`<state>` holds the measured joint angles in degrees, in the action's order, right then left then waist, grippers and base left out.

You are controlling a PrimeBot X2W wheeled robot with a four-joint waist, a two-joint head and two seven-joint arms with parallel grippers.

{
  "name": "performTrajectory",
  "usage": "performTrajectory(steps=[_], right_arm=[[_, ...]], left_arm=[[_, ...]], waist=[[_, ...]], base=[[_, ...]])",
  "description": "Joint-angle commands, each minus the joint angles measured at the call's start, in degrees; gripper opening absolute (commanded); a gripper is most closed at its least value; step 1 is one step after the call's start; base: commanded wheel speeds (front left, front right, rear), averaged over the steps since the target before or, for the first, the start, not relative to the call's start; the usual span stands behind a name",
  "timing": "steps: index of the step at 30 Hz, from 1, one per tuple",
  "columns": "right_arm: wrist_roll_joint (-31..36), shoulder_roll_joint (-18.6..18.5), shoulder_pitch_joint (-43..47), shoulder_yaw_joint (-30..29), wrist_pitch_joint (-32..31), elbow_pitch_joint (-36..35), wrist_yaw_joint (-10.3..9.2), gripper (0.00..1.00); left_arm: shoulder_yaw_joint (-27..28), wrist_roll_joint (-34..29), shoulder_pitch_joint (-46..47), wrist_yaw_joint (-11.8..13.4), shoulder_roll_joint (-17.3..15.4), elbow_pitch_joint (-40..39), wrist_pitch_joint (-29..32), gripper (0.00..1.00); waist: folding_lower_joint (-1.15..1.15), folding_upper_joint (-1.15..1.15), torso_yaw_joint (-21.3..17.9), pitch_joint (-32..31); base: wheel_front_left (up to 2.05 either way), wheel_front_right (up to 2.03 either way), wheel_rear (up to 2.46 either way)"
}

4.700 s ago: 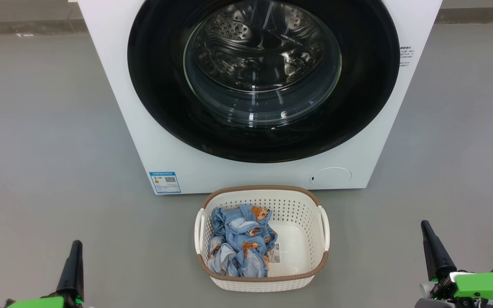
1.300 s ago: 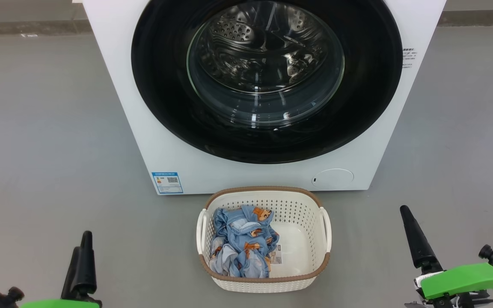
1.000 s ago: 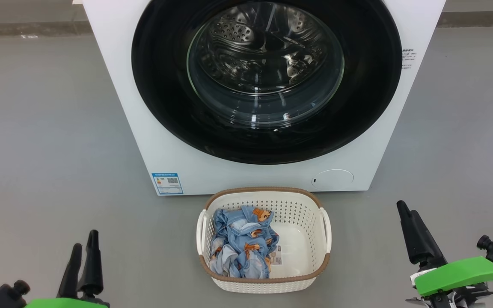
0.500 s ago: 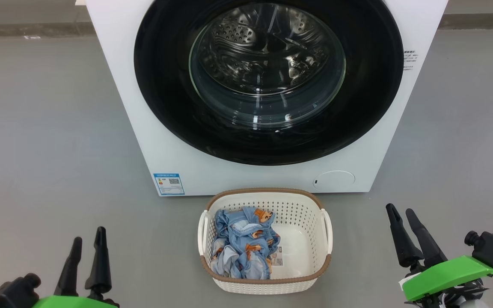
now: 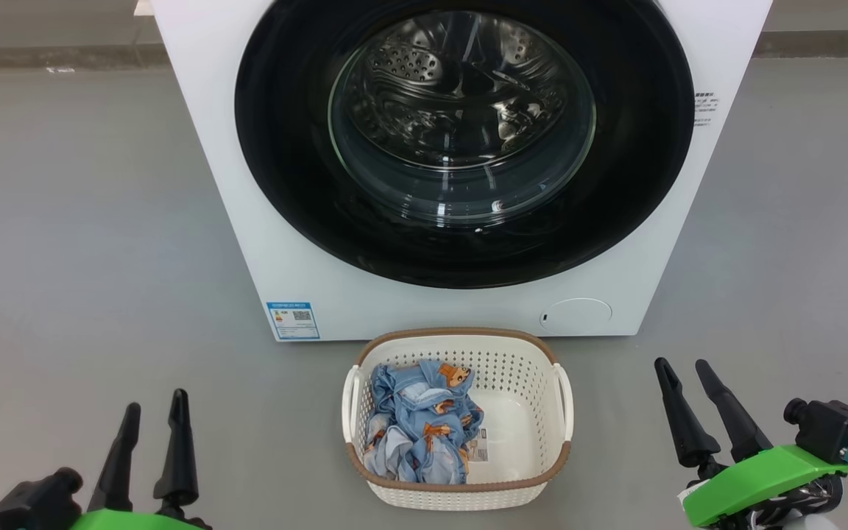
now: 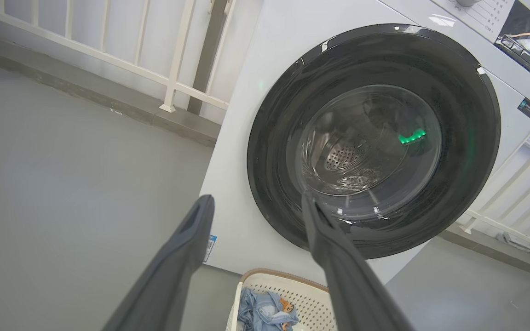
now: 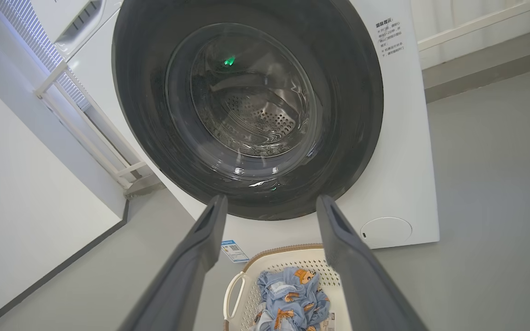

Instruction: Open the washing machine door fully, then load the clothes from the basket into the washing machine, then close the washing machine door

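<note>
Door (image 5: 284, 162) shut. Clothes (image 5: 418, 430) in basket (image 5: 520, 368) before washing machine (image 5: 394, 309). Left pincer (image 5: 157, 403) and right pincer (image 5: 682, 364) both released, empty, low either side.

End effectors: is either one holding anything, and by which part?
Nothing is held. The left end effector and right end effector are open and empty; the clothes lie in the basket.

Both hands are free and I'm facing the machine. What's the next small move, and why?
Probably lift the right hand toward the black rim of the washing machine door. The door is shut, the clothes lie in the basket, and this hand and the left hand are open, low and short of the door. Where the door catches, I cannot tell.
</note>
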<state>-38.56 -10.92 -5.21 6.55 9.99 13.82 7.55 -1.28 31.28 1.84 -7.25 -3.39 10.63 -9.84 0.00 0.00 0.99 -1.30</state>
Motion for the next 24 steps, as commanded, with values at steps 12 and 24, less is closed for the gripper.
performTrajectory(steps=[12, 24], right_arm=[[8.5, -1.68, -3.59, 1.83, 2.6, -0.81, -0.06, 1.0], [14.96, -1.85, -3.85, 1.51, 4.45, -1.23, -0.06, 1.0]], left_arm=[[0.98, -9.68, 2.34, -0.16, -0.9, -2.25, -2.74, 1.0], [0.45, -16.25, 2.43, -0.21, -1.42, -3.31, -4.6, 1.0]], waist=[[0.0, 0.0, 0.02, -0.19], [0.0, 0.0, 0.14, -0.31]], base=[[0.0, 0.0, 0.0], [0.0, 0.0, 0.0]])
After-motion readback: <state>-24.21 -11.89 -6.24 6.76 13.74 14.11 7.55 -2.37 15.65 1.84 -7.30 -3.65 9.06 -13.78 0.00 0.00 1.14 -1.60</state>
